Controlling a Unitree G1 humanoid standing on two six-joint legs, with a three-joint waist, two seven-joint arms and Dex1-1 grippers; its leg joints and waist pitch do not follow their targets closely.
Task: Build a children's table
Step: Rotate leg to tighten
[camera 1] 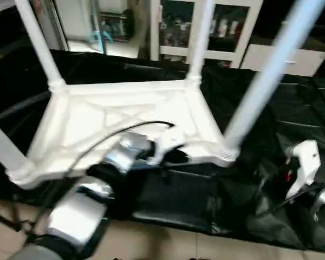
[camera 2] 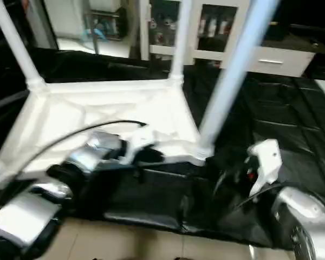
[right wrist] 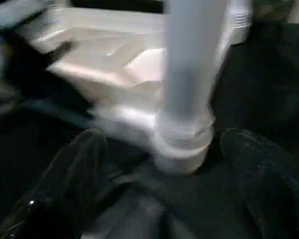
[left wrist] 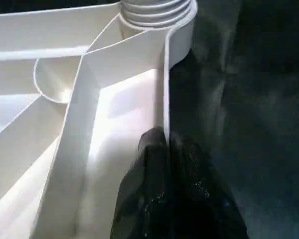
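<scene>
The children's table lies upside down on a black sheet, its white ribbed tabletop (camera 1: 114,116) facing up. Four white legs stand in the corner sockets: far left (camera 1: 38,43), far right (camera 1: 200,38), near right (camera 1: 276,70) and near left (camera 1: 2,146). My left gripper (camera 1: 176,157) is at the tabletop's near edge. In the left wrist view its fingers (left wrist: 154,149) are shut on the thin rim wall (left wrist: 165,89), just short of the near-right socket (left wrist: 157,12). My right gripper (right wrist: 162,144) stands open to the right of that corner, with the socket (right wrist: 182,144) ahead of its fingers and untouched.
A black sheet (camera 1: 292,108) covers the floor under the table, and pale tiles (camera 1: 151,244) show at the near edge. A white cabinet with glass doors (camera 1: 206,27) stands behind. A black cable (camera 1: 97,143) arcs over my left forearm.
</scene>
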